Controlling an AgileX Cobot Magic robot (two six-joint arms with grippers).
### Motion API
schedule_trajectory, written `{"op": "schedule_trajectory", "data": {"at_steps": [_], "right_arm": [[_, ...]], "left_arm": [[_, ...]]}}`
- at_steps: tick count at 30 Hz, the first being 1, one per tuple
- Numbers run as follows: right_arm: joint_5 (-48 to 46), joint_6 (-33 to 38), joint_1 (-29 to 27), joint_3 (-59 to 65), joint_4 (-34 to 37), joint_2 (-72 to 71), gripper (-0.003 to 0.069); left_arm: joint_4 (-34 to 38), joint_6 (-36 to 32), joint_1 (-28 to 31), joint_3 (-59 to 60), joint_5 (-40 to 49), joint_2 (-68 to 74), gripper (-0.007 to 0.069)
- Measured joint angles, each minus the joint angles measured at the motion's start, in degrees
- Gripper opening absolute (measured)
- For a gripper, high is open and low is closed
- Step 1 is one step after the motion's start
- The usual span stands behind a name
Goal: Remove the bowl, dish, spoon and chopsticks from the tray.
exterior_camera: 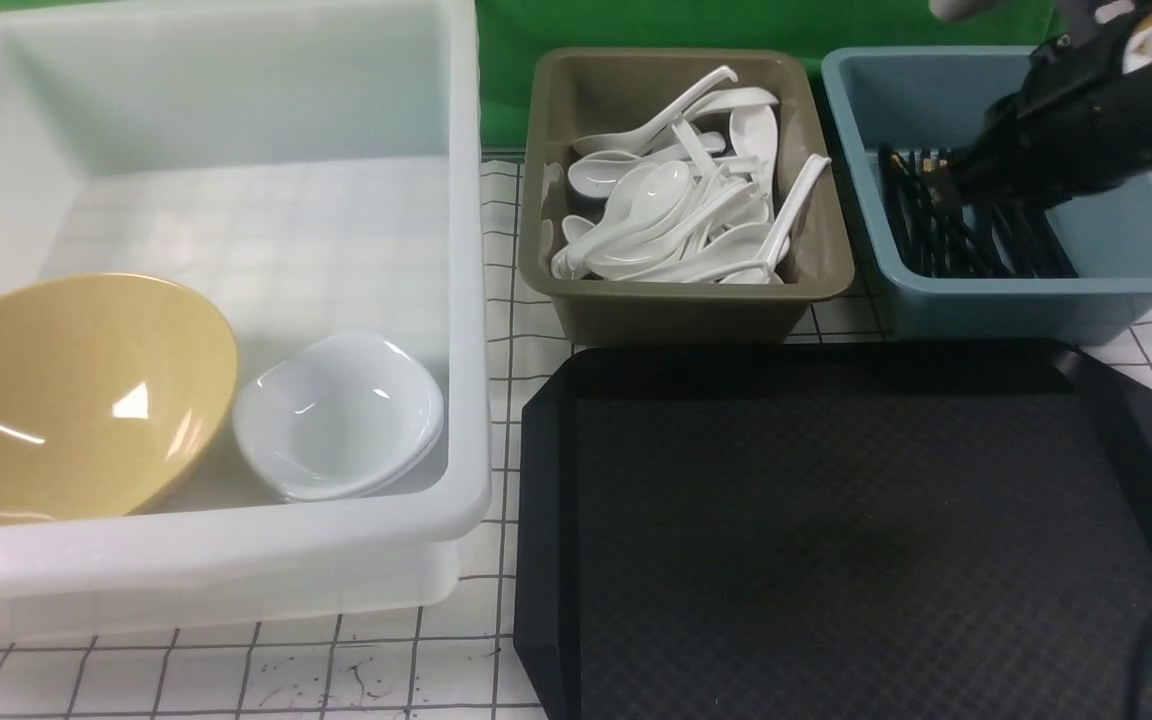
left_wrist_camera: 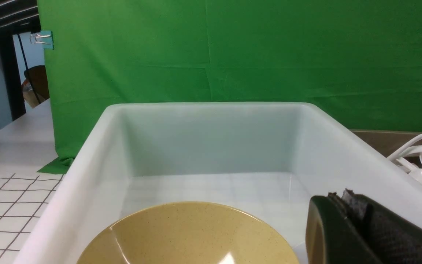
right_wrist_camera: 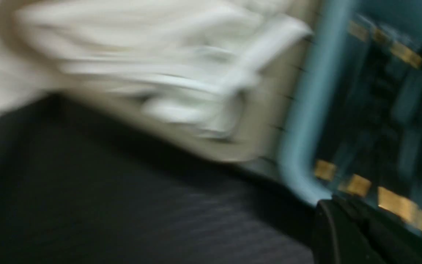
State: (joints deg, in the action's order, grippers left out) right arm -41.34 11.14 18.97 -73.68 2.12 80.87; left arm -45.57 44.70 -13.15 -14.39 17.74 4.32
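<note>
Two tools, both closed on nothing: my right tool [exterior_camera: 946, 185] over chopsticks [exterior_camera: 966, 235] in blue tub [exterior_camera: 1126, 240]; bowl [exterior_camera: 66, 400] in white tub [exterior_camera: 356, 560]; tray [exterior_camera: 836, 540] at bench's near right.

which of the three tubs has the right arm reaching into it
The blue tub, far right behind the tray. It holds the black chopsticks; the olive-brown tub holds spoons, the white tub the bowl.
</note>
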Motion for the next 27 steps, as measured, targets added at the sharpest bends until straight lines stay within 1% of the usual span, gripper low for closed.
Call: {"op": "schedule_trajectory", "data": {"at_steps": [2,4,5,6,9,12,15,17,18,19,20,22,24,26,27], "right_arm": [[2.32,4.52,4.11,4.59,4.56,-6.32,0.0036],[4.32,6.65,6.61,7.33,6.09,-9.59,0.0036],[6.08,7.99,8.80,9.67,6.56,-12.37,0.0036],[7.57,8.64,10.30,12.39,6.87,-14.32,0.0036],[7.80,8.06,13.73,18.48,7.00,-18.63,0.0036],[7.11,7.94,15.43,22.14,7.07,-19.63,0.0036],[6.27,7.94,15.55,23.73,7.07,-19.68,0.0036],[3.80,7.94,15.55,24.37,6.31,-19.68,0.0036],[1.90,7.94,15.55,24.37,5.17,-19.68,0.0036],[1.90,7.94,15.55,24.37,4.73,-19.68,0.0036],[-0.78,7.89,15.55,24.52,3.11,-19.70,0.0036],[-1.81,7.49,15.55,26.57,1.11,-21.11,0.0036],[0.14,7.41,15.38,30.55,-0.49,-25.09,0.0036],[4.68,6.81,14.30,35.43,-1.68,-31.47,0.0036],[8.62,6.03,12.93,40.33,-2.47,-36.84,0.0038]], "left_arm": [[0.00,0.00,0.00,0.00,0.00,0.00,-0.0012],[0.00,-0.05,0.00,0.00,0.00,0.00,-0.0012],[0.00,-0.05,0.00,0.00,-0.05,0.00,-0.0012],[0.00,-0.05,0.00,0.00,-0.05,0.00,-0.0012],[0.00,-0.05,0.00,0.00,-0.05,0.00,-0.0012],[0.00,-0.05,0.00,0.00,-0.05,0.00,-0.0012],[0.00,-0.05,0.00,0.00,-0.05,0.00,-0.0012],[0.00,-0.05,0.00,0.00,-0.05,0.00,-0.0012],[0.00,-0.05,0.00,0.00,-0.05,0.00,-0.0012],[0.00,-0.05,0.00,0.00,-0.05,0.00,-0.0012],[0.00,-0.05,0.00,0.00,-0.05,0.00,-0.0012],[0.00,-0.05,0.00,0.00,-0.19,0.00,-0.0012],[0.00,-0.05,0.00,0.00,-0.19,0.00,-0.0012],[0.00,-0.05,-0.04,0.00,-0.14,0.00,-0.0012],[0.00,-0.05,-0.04,0.00,-0.02,0.00,-0.0012]]}}
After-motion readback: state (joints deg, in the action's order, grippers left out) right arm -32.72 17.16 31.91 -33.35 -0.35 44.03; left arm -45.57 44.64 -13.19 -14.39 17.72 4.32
